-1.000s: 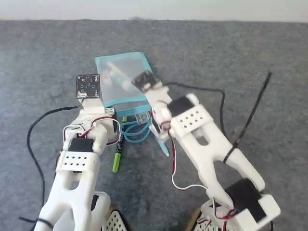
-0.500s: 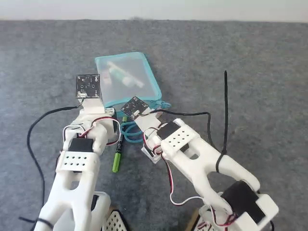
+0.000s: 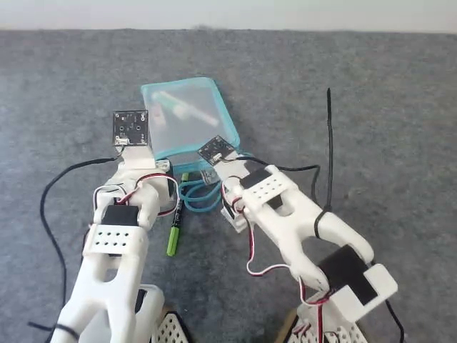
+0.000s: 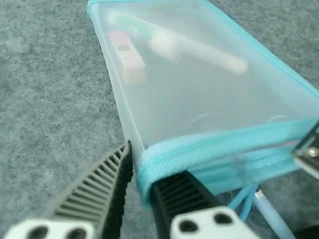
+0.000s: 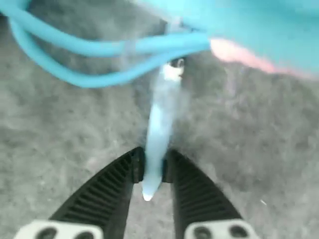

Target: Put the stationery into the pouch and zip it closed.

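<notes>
The pouch (image 4: 199, 104) is caught at the corner of its teal zip edge, with the left arm's jaws clenched tight on it. The right arm's jaws are clamped on a pale blue pen (image 5: 155, 144) that runs up to a small metal part (image 5: 175, 63) by the looped teal cord (image 5: 89, 59). Through the pouch's clear side a white pen (image 4: 199, 50) and a small pink-and-white block (image 4: 128, 59) lie inside as it sits on the grey bench (image 3: 371, 86) just ahead of both arms. A green marker (image 3: 173, 232) lies loose on the bench beside the left arm, near the cord.
</notes>
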